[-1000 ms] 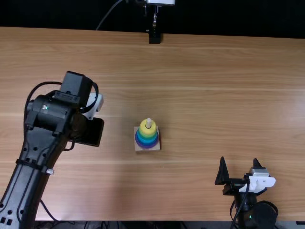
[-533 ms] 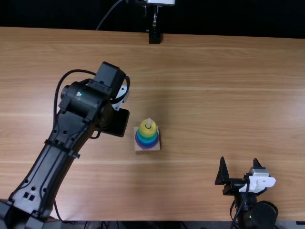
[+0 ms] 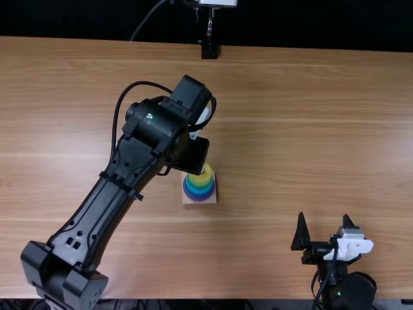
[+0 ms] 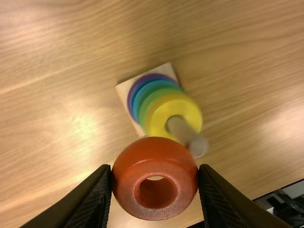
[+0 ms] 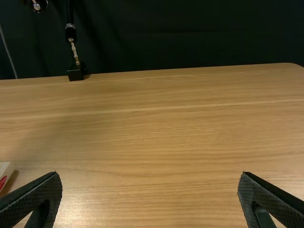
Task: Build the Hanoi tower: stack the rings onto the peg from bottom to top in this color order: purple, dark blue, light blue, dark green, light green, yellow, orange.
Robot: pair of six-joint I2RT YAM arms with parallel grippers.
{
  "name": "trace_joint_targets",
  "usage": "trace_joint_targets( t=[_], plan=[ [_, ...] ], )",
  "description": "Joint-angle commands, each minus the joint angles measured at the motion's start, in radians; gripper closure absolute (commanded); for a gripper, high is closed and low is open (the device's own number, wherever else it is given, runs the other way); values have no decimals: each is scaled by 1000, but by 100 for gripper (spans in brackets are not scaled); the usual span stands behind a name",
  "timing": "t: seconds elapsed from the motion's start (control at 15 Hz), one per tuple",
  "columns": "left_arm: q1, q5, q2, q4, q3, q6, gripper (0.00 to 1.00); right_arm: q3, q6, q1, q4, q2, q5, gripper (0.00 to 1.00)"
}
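Left hand (image 3: 192,157): we hold the orange ring (image 4: 154,153) near the peg (image 4: 186,135)
Right hand (image 3: 324,217): wide, well apart from our peg

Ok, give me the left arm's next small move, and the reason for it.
I'd shift the left end effector slightly until the orange ring has its hole over the peg, before any lowering. The ring is gripped, the yellow ring tops the stack, and the peg's tip appears beside the orange ring rather than under its hole.
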Motion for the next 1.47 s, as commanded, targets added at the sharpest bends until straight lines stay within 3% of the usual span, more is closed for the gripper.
trace_joint_targets(
  t=[0.0, 0.27, 0.8, 0.93, 1.0, 1.07, 1.13, 1.4],
  plan=[
    [-18, 8, 28, 1, 50, -20, 99, -49, -5, -7, -68, -13, 8, 0],
    [-41, 8, 52, 3, 86, -60, 99, -49, -5, -7, -68, -13, 9, 0],
    [-65, 8, 80, 3, 88, -78, 99, -49, -5, -7, -68, -13, 8, 0],
    [-65, 6, 81, 3, 91, -78, 95, -49, -5, -7, -68, -13, 8, 0],
    [-65, 6, 81, 5, 90, -77, 75, -49, -5, -7, -68, -13, 8, 0],
    [-65, 6, 81, 5, 86, -77, 42, -49, -5, -7, -68, -13, 8, 0],
    [-64, 6, 81, 5, 85, -77, 0, -49, -5, -7, -68, -13, 8, 0],
    [-56, 6, 74, 10, 85, -75, 0, -49, -5, -7, -68, -13, 9, 0]
  ],
)
